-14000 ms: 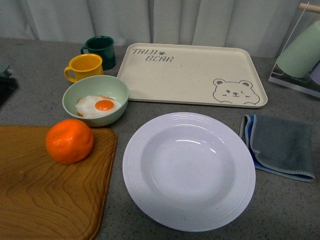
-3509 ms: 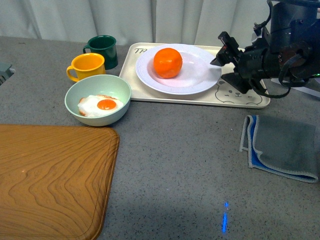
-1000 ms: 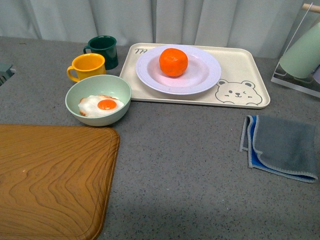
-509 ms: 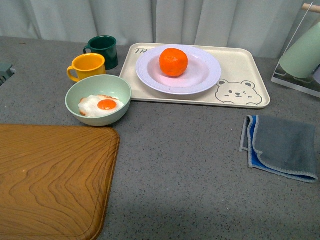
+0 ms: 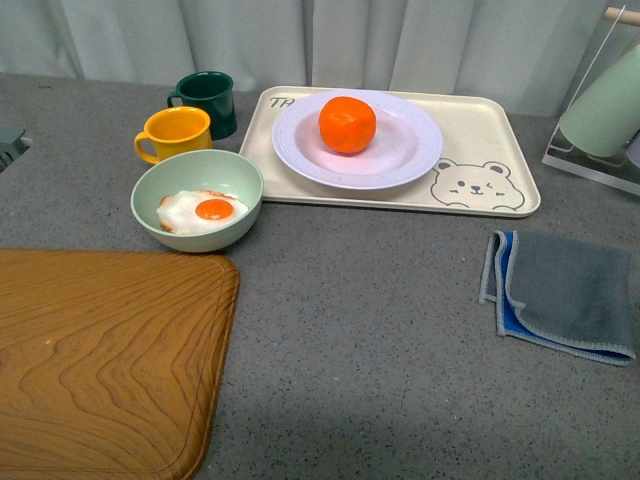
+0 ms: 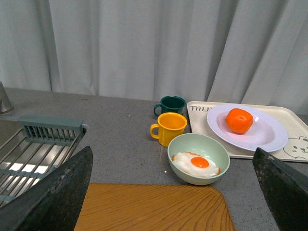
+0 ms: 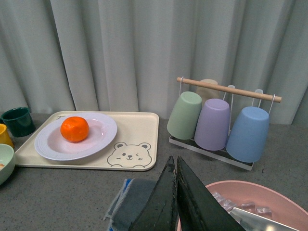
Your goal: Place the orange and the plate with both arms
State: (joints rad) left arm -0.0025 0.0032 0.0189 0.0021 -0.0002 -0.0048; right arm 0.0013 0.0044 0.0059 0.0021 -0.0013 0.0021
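Note:
The orange point(image 5: 347, 123) sits in the white plate point(image 5: 410, 150), which rests on the left part of the cream bear tray point(image 5: 480, 130). Both also show in the left wrist view, the orange point(image 6: 239, 120) on the plate point(image 6: 267, 139), and in the right wrist view, the orange point(image 7: 74, 129) on the plate point(image 7: 101, 130). Neither arm shows in the front view. My left gripper point(image 6: 173, 192) is open and empty, its fingers point(image 6: 53, 192) wide apart above the wooden board. My right gripper point(image 7: 175, 166) is shut and empty, above the grey cloth, far from the tray.
A pale green bowl point(image 5: 240, 180) with a fried egg point(image 5: 200, 212), a yellow mug point(image 5: 172, 134) and a dark green mug point(image 5: 205, 100) stand left of the tray. A wooden board point(image 5: 100, 360) lies front left, a grey cloth point(image 5: 560, 290) right. A cup rack point(image 7: 221, 120) and pink bowl point(image 7: 269, 197) are at right.
Since a second ago nothing has moved. Earlier the plate and orange stood near the front; both now sit on the tray, and the right arm has withdrawn from the front view.

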